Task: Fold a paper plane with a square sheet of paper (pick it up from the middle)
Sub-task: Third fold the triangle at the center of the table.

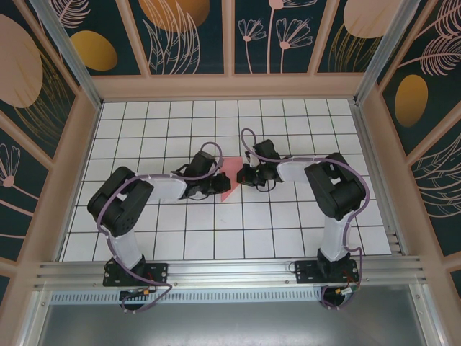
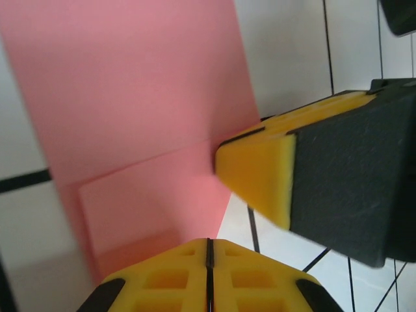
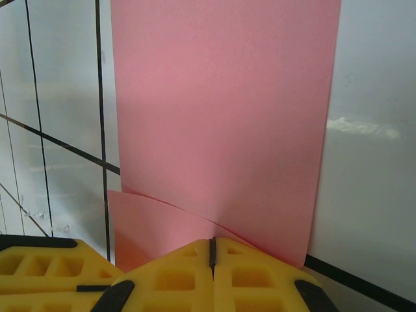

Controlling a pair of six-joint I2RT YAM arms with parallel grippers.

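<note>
centrally, the square sheet of paper (image 1: 229,179) is seen lying on the counter (image 1: 216,238) between the two claws, partly folded, with a flap doubled over one end. in the right wrist view the square sheet of paper (image 3: 221,110) runs as a long pink band straight ahead from the claw tips, long axis in line with the claw. how it lies across the counter cannot be read well from above, since both claws cover its sides.

the right claw (image 3: 211,247) is shown with jaws together. curved creases converge at its tips, so the near edge is judged to be nipped there. the left claw (image 2: 208,250) is also shown with jaws together, tips at the folded flap of the sheet (image 2: 143,97). whether paper is pinched between them cannot be told.

from above, the left claw (image 1: 216,187) is placed on the sheet's left side and the right claw (image 1: 246,176) on its right, both touching or just beside it, so neither arm is clearly nearer. a finger (image 2: 260,175) of the right claw is seen pressed close to the sheet's edge in the left wrist view, very near the left claw. the main obstruction for any coming fold is judged to be the two claws crowding each other over a narrow sheet. only grid lines are seen around it on the counter.
</note>
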